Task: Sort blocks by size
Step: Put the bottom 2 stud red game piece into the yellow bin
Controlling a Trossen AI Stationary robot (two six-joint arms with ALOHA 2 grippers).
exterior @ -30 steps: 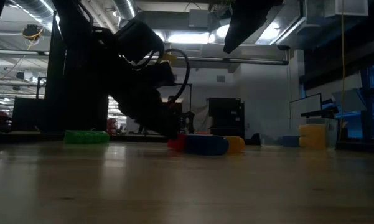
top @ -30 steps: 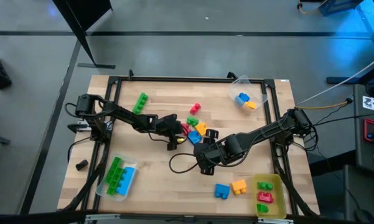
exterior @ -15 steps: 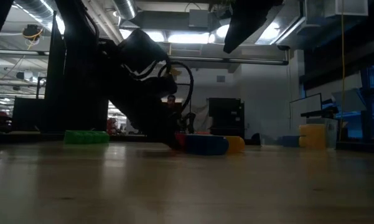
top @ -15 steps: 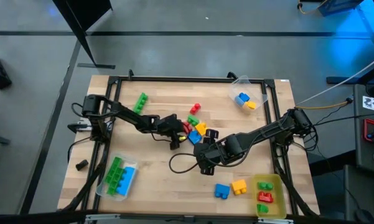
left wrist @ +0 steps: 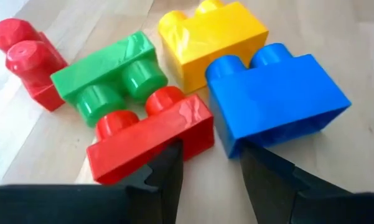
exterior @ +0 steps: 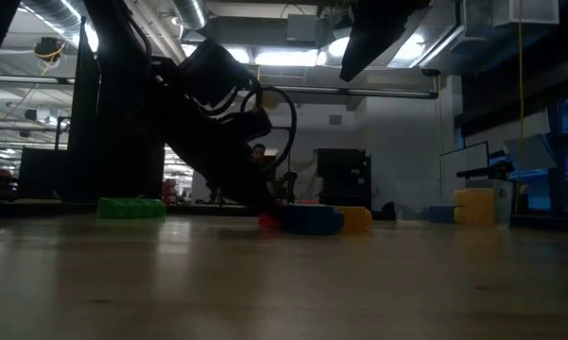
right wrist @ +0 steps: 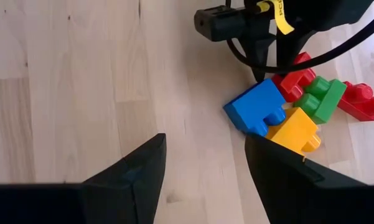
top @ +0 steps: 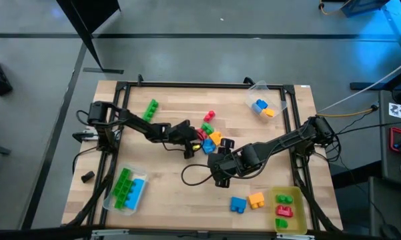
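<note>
Left gripper (top: 193, 142) low at the centre of the wooden worktop (top: 173, 180), now pushed further right than a second ago, right up against the central cluster of blocks. Jaws released, parted around nothing, tips straddling the gap between a red two-stud plastic brick (left wrist: 152, 134) and a blue two-stud plastic brick (left wrist: 275, 99). Just beyond those two, a green two-stud brick (left wrist: 109, 78) and a yellow two-stud brick (left wrist: 210, 37), all four touching or nearly touching. A further red brick (left wrist: 28, 62) just left of the green one.

Right gripper (top: 217, 175) unchanged from a second ago, hovering near the centre, slightly nearer than the cluster, jaws released and empty. From its wrist, same blue brick (right wrist: 256, 107), yellow brick (right wrist: 295, 132) and green brick (right wrist: 320, 96) ahead, with the left arm's fingers (right wrist: 261, 65) standing over them.

Elsewhere, no change: long green brick (top: 149, 110) lying alone at far left; small red brick (top: 209, 116) far of the cluster; clear plastic tray (top: 130, 190) at near left holding long green and blue bricks; second clear tray (top: 261, 99) at far right with a blue and an orange brick; loose blue brick (top: 237, 205) and orange brick (top: 256, 199) at near right, beside a yellow tray (top: 287, 210) with green and red bricks.
</note>
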